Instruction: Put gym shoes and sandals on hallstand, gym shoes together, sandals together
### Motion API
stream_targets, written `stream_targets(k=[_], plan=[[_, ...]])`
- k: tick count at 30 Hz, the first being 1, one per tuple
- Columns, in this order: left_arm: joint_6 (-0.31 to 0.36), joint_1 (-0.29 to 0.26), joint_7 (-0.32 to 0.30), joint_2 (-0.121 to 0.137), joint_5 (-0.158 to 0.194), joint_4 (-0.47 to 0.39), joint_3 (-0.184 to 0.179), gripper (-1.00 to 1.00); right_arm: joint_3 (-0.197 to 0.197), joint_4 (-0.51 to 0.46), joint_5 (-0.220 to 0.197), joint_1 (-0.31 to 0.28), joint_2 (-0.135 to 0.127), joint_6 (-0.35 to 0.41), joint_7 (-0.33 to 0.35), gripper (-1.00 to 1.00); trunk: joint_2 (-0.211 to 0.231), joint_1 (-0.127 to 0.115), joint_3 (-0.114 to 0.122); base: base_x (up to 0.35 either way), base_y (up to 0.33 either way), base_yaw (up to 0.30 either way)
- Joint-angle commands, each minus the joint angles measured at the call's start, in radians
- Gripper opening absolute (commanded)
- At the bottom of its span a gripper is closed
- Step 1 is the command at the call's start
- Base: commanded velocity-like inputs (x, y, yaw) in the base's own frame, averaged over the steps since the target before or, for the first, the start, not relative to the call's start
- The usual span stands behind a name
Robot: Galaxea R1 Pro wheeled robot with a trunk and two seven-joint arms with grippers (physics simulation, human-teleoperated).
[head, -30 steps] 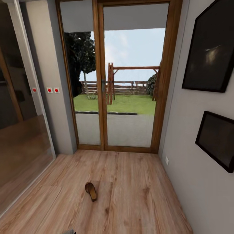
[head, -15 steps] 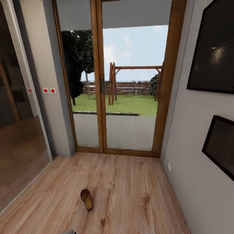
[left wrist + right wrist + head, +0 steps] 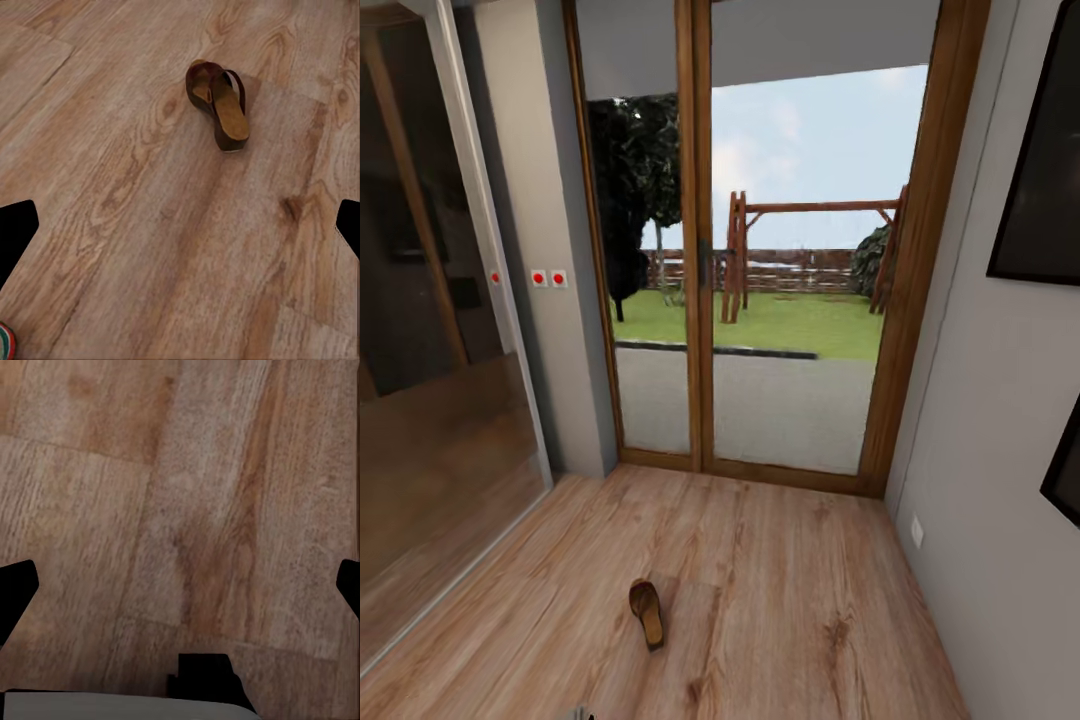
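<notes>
One sandal (image 3: 646,612) lies alone on the floor (image 3: 780,590), well clear of the walls, short of the glass door (image 3: 760,270). At the left stands a mirrored panel (image 3: 430,380), then a wall strip with red-dotted switches (image 3: 548,278); dark frames (image 3: 1050,180) hang on the right wall. In the left wrist view the sandal (image 3: 219,105) lies flat, and a green-red sole (image 3: 6,341) peeks in at the corner. Both claws are released, their fingertips (image 3: 16,232) (image 3: 16,589) set wide apart over bare planks.
</notes>
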Motion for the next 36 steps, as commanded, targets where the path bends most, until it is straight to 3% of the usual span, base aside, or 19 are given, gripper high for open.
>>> stream_targets(k=[1,15,21,28,36], plan=[[-0.003,-0.001,0.001,0.000,0.007,0.000,-0.002,1.00,0.001,0.001,0.001,-0.001,0.000,-0.003,-0.001,1.00,0.000,0.000,-0.001,0.271,-0.175,0.017],[-0.003,0.000,0.001,0.000,0.007,0.000,-0.002,1.00,0.001,0.001,0.001,-0.001,0.000,-0.003,-0.001,1.00,0.000,0.000,-0.001,0.287,-0.237,0.002],[-0.003,0.000,0.001,0.000,0.008,0.000,-0.002,1.00,0.001,0.001,0.001,-0.001,0.000,-0.003,-0.001,1.00,0.000,0.000,-0.001,0.287,-0.241,0.179],[-0.003,0.000,0.001,0.000,0.008,0.000,-0.002,1.00,0.001,0.001,0.001,-0.001,0.000,-0.003,-0.001,1.00,0.000,0.000,-0.001,0.331,-0.130,0.243],[-0.003,0.000,0.001,0.000,0.008,0.000,-0.002,1.00,0.001,0.001,0.001,-0.001,0.000,-0.003,-0.001,1.00,0.000,0.000,-0.001,0.066,-0.020,0.025]])
